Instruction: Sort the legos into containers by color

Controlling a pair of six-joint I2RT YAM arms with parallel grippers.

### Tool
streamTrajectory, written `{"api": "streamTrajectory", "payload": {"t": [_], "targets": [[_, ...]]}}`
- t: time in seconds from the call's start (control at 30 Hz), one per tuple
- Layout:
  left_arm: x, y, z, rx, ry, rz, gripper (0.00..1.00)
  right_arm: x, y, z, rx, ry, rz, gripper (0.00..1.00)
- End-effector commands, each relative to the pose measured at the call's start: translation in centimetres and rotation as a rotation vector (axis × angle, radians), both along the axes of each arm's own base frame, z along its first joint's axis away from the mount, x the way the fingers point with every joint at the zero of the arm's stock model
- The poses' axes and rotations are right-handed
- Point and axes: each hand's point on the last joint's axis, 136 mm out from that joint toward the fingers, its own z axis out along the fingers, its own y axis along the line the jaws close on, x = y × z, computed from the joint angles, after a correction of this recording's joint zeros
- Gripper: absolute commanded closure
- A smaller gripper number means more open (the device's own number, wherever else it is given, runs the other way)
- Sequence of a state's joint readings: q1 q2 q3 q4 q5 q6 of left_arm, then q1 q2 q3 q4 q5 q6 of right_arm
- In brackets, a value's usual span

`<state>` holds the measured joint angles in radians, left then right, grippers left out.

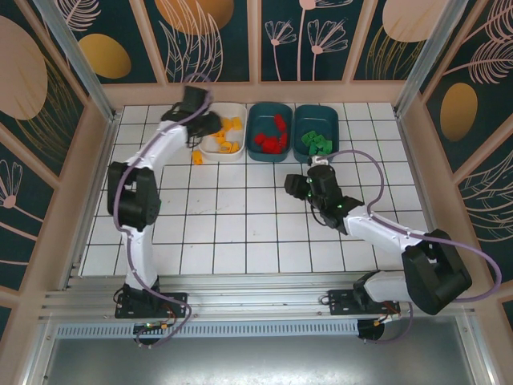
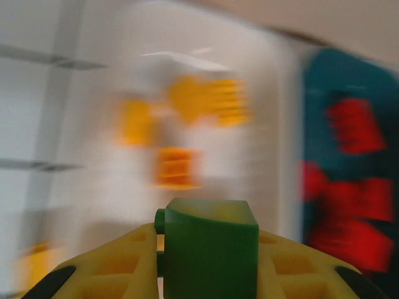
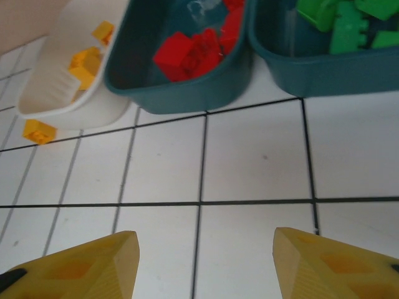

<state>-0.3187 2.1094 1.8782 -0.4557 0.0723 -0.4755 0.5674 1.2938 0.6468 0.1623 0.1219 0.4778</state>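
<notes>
Left pincer (image 1: 208, 123): closed on one green brick (image 2: 211, 249), which stands upright between the fingers. It hangs at the white bin (image 3: 59, 93), the leftmost of the three (wrist view badly blurred, so exact height cannot be told). That bin holds yellow pieces; a yellow stray (image 1: 197, 157) lies on the table just beside it. The middle bin (image 3: 181, 99) holds reds. The right bin (image 3: 324, 71), holding greens, is where this brick belongs. Judgement: the target lies to the pincer's right, past the middle bin, at the far end of the row. Right pincer (image 3: 202, 265): parted, empty, well above bare tiles, nearer that bin.
</notes>
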Motion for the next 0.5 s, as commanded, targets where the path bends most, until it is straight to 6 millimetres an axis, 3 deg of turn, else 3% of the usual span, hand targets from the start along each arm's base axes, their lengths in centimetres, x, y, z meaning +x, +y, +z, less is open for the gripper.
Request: {"api": "streamTrajectory", "payload": {"t": [0.0,0.13,0.3,0.4,0.47], "targets": [[-0.4,-6.7,-1.5,-0.062,0.048,-0.155,0.81,-0.4,-0.4,0.4,0.040,-0.011,-0.006,0.41],[0.3,-11.7,-2.1,-0.113,0.044,-0.243,0.81,-0.9,-0.8,0.3,0.036,-0.011,-0.006,0.41],[1.3,-13.9,-2.4,-0.158,0.039,-0.264,0.81,-0.6,-2.8,1.0,0.018,-0.035,-0.055,0.41],[0.5,-16.4,-1.2,-0.181,-0.001,-0.319,0.79,-0.6,-4.1,0.7,0.011,-0.030,-0.088,0.41],[-0.6,-19.1,-0.4,-0.216,-0.024,-0.384,0.77,-0.5,-5.8,0.1,0.011,-0.015,-0.137,0.41]]}}
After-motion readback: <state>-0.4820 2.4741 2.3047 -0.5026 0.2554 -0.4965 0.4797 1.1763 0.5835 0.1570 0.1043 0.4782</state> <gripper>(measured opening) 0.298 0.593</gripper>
